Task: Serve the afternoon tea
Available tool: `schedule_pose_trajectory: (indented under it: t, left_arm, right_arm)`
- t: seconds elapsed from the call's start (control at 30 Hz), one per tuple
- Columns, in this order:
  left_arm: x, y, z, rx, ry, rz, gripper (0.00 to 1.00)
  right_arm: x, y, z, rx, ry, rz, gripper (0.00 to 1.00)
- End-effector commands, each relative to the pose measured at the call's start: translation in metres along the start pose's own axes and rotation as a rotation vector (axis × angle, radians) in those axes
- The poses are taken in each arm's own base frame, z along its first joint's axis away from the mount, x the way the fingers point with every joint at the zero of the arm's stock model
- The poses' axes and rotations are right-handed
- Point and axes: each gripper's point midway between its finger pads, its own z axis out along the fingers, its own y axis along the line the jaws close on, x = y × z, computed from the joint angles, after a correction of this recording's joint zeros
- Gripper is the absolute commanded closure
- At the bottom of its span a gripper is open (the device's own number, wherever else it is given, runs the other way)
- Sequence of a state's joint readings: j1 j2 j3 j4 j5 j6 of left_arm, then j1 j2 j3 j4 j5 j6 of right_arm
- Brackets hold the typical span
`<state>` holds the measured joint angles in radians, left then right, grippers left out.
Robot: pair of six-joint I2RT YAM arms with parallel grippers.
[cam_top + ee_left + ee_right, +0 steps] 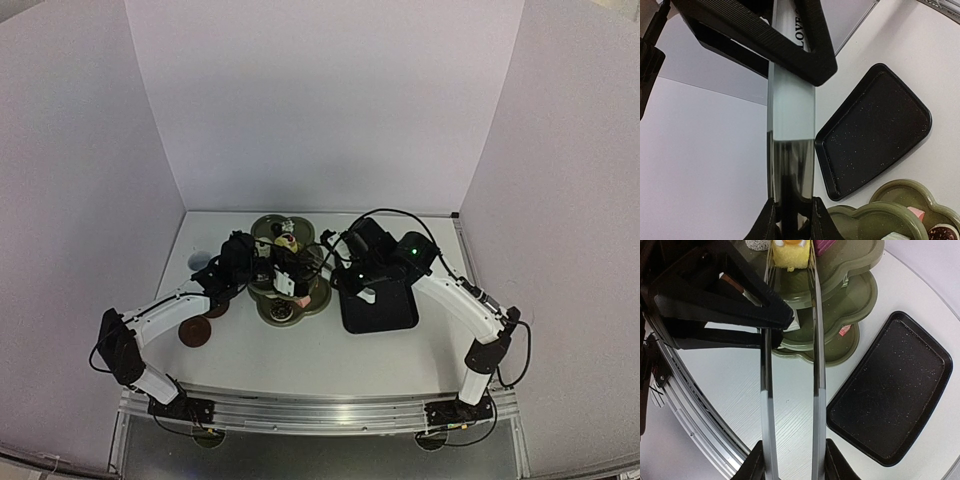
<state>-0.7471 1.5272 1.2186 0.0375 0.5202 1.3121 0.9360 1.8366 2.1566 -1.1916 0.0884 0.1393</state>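
Top view: stand [287, 280] set at the centre of the table [300, 350], pastries [286, 240] on its top tier. Tray [385, 310] laid just right of it. Cup [194, 262] placed at far left. Saucer [193, 333] at near left beside the left arm [165, 312]; second saucer [216, 311] just beyond, partly hidden. Both arms are bent in toward the stand, the right arm [455, 295] over the tray.

Left wrist view: left gripper [792, 222] is closed on the flat blade of the tongs [790, 110], a finger against each edge. Tray and stand rim are seen alongside.

Right wrist view: right gripper [794, 462] is clamped on the outsides of the two tong arms, which stand apart. Yellow pastry [788, 252] on the top tier sits between the tong tips; contact cannot be told. Pink pastry [845, 330] is lodged on a lower tier
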Motion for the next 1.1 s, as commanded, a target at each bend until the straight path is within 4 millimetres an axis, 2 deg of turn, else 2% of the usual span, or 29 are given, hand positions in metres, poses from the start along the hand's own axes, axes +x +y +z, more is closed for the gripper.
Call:
schedule_pose_trajectory:
  t: [0.0, 0.1, 0.33, 0.43, 0.5, 0.63, 0.77, 0.9, 1.07]
  left_arm:
    - [-0.012, 0.02, -0.003, -0.062, -0.043, 0.014, 1.0]
    - [-0.014, 0.022, -0.004, -0.078, -0.054, 0.003, 1.0]
    - [-0.023, 0.032, -0.012, -0.111, -0.069, 0.027, 1.0]
    - [-0.028, 0.034, -0.018, -0.119, -0.078, 0.065, 1.0]
    - [-0.034, 0.028, -0.023, -0.109, -0.096, 0.109, 1.0]
    - [-0.041, 0.018, -0.031, -0.086, -0.122, 0.171, 1.0]
    - [-0.044, 0.004, -0.034, -0.061, -0.137, 0.281, 1.0]
    - [-0.046, -0.003, -0.037, -0.057, -0.149, 0.366, 1.0]
    - [-0.047, -0.013, -0.039, -0.052, -0.166, 0.472, 1.0]
  right_arm:
    - [-0.016, -0.002, -0.006, 0.013, -0.056, 0.014, 0.6]
    - [-0.016, -0.001, -0.006, 0.008, -0.057, 0.02, 0.42]
    - [-0.022, 0.002, -0.017, -0.008, -0.086, 0.022, 0.34]
    - [-0.028, 0.008, -0.026, -0.044, -0.109, 0.021, 0.2]
    - [-0.035, 0.013, -0.039, -0.069, -0.144, 0.025, 0.13]
    - [-0.047, 0.018, -0.064, -0.106, -0.217, 0.027, 0.11]
    - [-0.055, 0.012, -0.074, -0.078, -0.263, 0.056, 0.13]
    - [-0.046, 0.002, -0.049, -0.017, -0.206, 0.102, 0.21]
    - [-0.036, 0.008, -0.022, -0.026, -0.138, 0.132, 0.22]
